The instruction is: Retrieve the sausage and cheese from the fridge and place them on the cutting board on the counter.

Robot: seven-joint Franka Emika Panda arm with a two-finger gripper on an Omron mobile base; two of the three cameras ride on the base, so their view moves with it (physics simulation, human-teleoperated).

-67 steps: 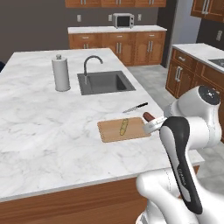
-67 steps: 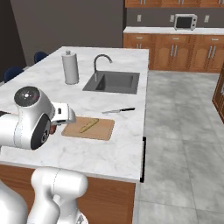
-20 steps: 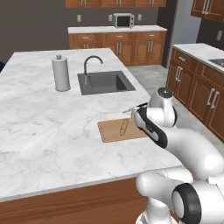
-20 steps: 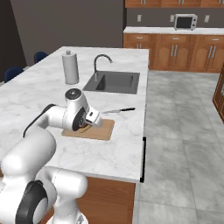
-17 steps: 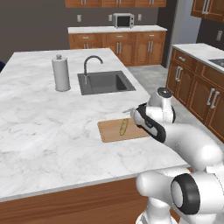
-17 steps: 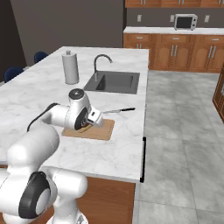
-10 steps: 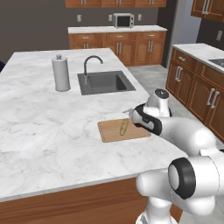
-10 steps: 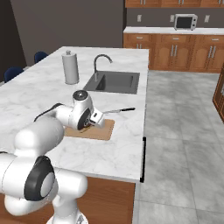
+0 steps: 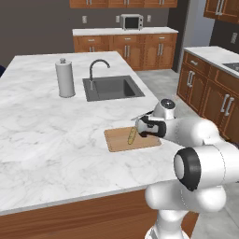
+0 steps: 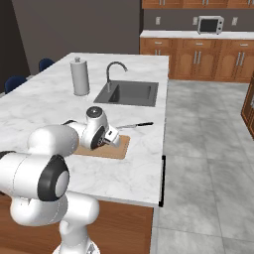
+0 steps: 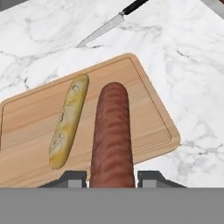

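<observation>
While clamped on the sausage (image 11: 112, 135) at its near end, above the cutting board (image 11: 144, 105) with a baguette (image 11: 69, 119) at nine o'clock, gripper (image 11: 111, 177) probably holding something firm, smooth, light.

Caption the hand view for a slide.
Pincer holds the dark reddish-brown sausage above the light wooden cutting board, beside a pale yellow baguette.

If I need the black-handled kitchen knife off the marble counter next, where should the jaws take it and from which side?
Grip the black-handled kitchen knife by its dark handle, coming straight down from above. It lies flat on the white-grey marbled counter beyond the light-brown wooden cutting board, blade tip toward the board, so the handle is the thicker, safer part, with bare counter on both sides.
</observation>
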